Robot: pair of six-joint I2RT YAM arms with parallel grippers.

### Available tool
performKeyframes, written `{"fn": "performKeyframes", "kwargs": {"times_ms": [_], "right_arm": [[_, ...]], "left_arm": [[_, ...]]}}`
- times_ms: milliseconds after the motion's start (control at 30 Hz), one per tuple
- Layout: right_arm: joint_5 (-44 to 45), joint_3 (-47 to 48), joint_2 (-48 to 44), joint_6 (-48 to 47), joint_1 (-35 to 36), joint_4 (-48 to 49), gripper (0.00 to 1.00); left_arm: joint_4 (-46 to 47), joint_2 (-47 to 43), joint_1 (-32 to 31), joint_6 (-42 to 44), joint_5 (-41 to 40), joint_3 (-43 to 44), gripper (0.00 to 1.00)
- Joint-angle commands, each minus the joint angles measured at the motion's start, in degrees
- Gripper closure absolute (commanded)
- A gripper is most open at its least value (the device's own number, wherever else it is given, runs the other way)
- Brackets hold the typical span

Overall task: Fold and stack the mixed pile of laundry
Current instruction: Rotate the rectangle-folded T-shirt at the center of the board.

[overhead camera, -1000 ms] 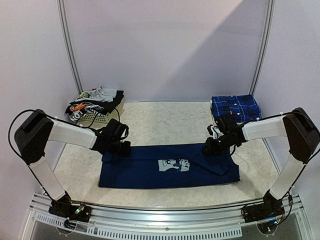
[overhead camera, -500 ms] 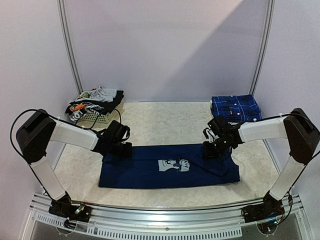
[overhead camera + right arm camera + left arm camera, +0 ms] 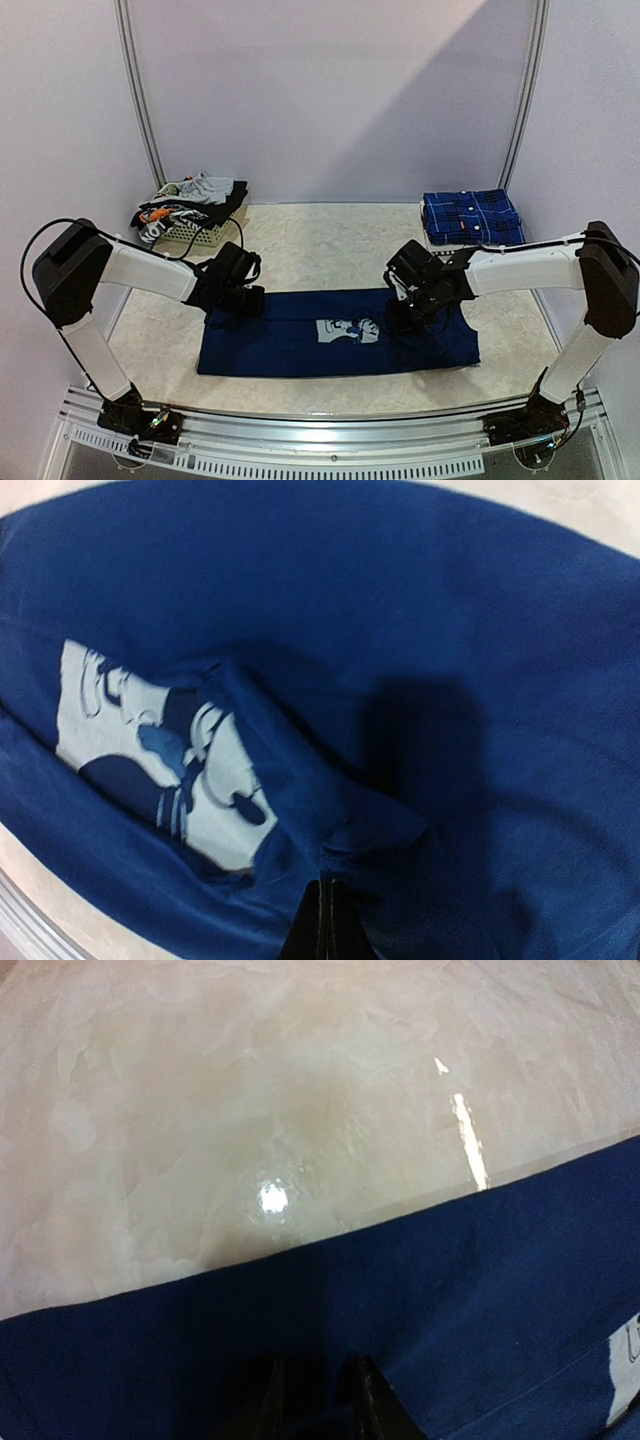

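So, navy T-shirt point(image 3: 300, 350) flat, long axis left-right, print point(image 3: 348, 329) up (pale cartoon). Left gripper point(image 3: 240, 300) at its far-left edge, grip can't tell. Right gripper point(image 3: 322, 920) pinched together on fold right of print.

This looks like a robotics lab test booth rather than a home. Plain pale walls point(image 3: 330, 100) are framed by upright metal poles point(image 3: 138, 100) around a marbled tabletop point(image 3: 330, 245). Two white-and-black arms point(image 3: 145, 268) are bolted at what seems an aluminium rail point(image 3: 330, 447) along its near edge.
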Motion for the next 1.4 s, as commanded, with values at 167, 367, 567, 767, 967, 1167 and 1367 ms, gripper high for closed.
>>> {"fn": "performKeyframes", "kwargs": {"times_ms": [167,367,567,767,967,1167,1367], "right_arm": [[4.4,3.5,2.8,4.4,7.8,-4.9,0.97],[5.8,5.4,4.7,5.4,11.7,-8.4,0.96],[5.7,5.2,3.9,5.1,13.1,-9.3,0.68],[-2.5,1.9,-3.3,2.2,13.1,-0.5,0.43],[2.0,-3.9,-11.7,5.4,8.2,1.1,0.40],[9.4,-9.1,-15.1,10.8,3.3,-2.1,0.46],[11.1,-9.6,-8.7,12.5,2.0,-2.8,0.48]], "left_arm": [[3.2,0.9,-1.6,-0.3,1.1,-1.2,0.76],[2.9,0.9,-1.9,-0.3,1.0,-0.9,0.76],[2.2,1.0,-2.2,0.2,0.7,0.7,0.76],[-1.6,0.9,-2.8,1.6,0.6,3.7,0.72],[-4.0,0.6,-3.1,3.8,0.6,7.2,0.72],[-7.3,4.6,-3.3,6.7,2.5,13.6,0.71],[-8.8,8.9,-3.5,7.5,4.4,16.7,0.72]]}}
